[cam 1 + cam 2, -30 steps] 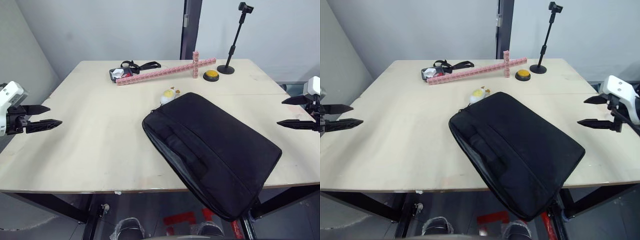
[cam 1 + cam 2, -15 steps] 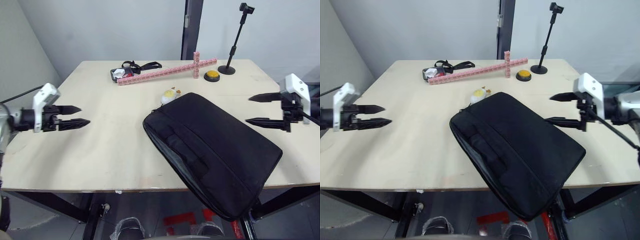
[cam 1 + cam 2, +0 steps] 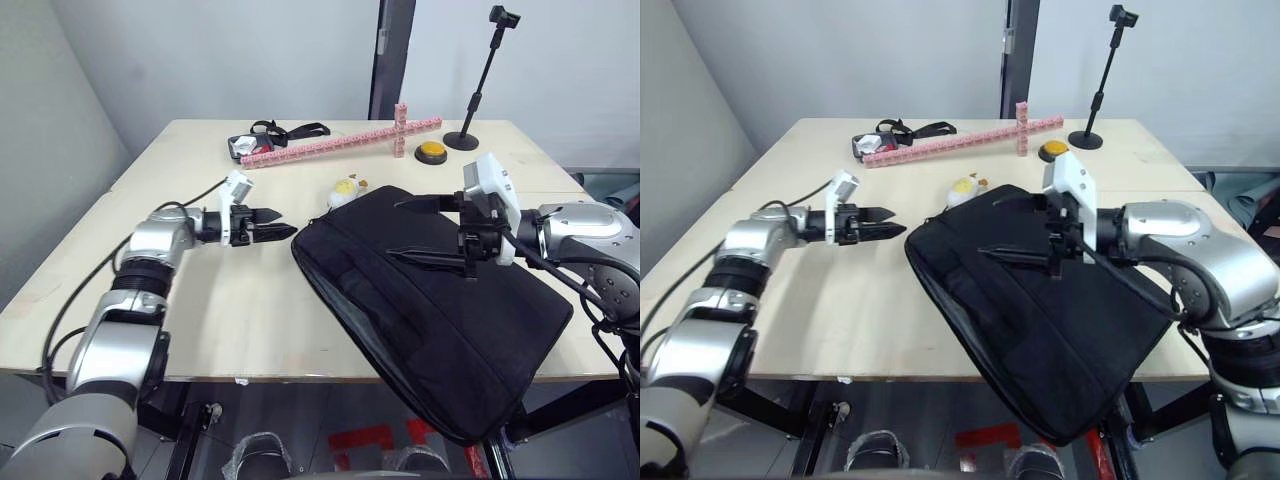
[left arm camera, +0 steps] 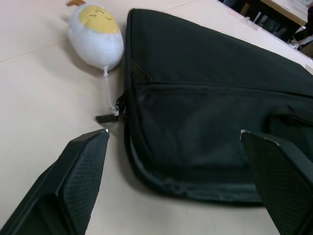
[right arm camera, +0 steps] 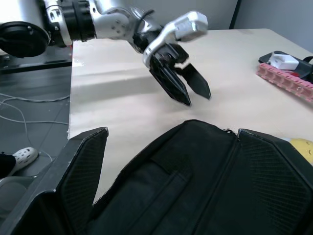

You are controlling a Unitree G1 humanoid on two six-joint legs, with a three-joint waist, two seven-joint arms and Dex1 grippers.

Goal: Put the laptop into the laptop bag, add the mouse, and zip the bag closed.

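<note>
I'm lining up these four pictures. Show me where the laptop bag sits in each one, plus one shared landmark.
Left eye view: laptop bag, centre-right, overhanging the table's near edge.
Right eye view: laptop bag, centre, same overhang.
Left wrist view: laptop bag, its zipped corner beside the plush egg toy.
Right wrist view: laptop bag, close to the camera.
Shared landmark: the plush egg toy at the bag's far corner.

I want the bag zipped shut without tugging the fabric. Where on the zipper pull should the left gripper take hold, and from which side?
Grip the small flat tab of the zipper pull, lying on the table at the laptop bag corner nearest the plush egg. Probably approach low from the open table side, where the left gripper already points; the tab sticks out clear of the fabric there.
</note>
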